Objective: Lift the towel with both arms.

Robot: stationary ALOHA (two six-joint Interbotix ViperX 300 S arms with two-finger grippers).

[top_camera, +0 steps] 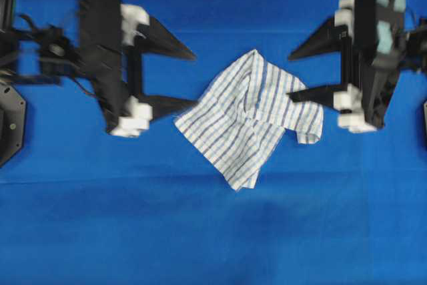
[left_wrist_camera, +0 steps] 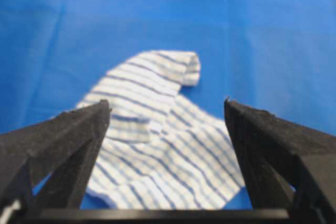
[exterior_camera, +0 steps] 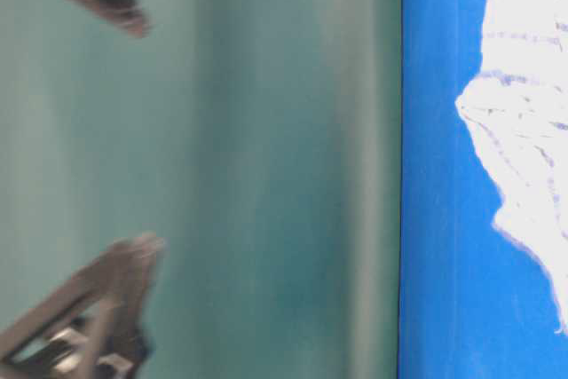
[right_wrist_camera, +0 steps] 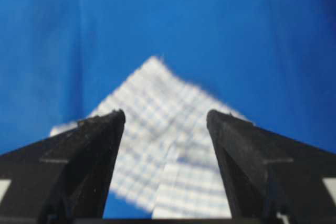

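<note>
**Both grippers standing wide at the 2 sides of the towel**

The towel [top_camera: 250, 117] is lying crumpled on the blue table cloth [top_camera: 213, 231], near the middle of the overhead view. Its white fabric with blue-grey check stripes is showing folds, and 1 corner is folding over at its right edge.

The left gripper [top_camera: 179, 79] is pointing toward the towel from the left. Its 2 black fingers are standing wide apart and nothing is sitting between them. The lower finger is reaching close to the towel's left corner; whether it is touching the fabric I cannot tell, because the picture is blurred. In the left wrist view the towel [left_wrist_camera: 157, 140] is lying on the cloth ahead of the open fingers [left_wrist_camera: 68, 135].

The right gripper [top_camera: 301, 71] is pointing toward the towel from the right, also with its fingers wide apart. Its lower finger is lying over the right part of the towel. In the right wrist view the towel [right_wrist_camera: 168, 145] is showing between and beyond the spread fingers [right_wrist_camera: 94, 145], and they are gripping nothing.

In the table-level view the towel [exterior_camera: 532, 148] is resting on the blue cloth.
</note>
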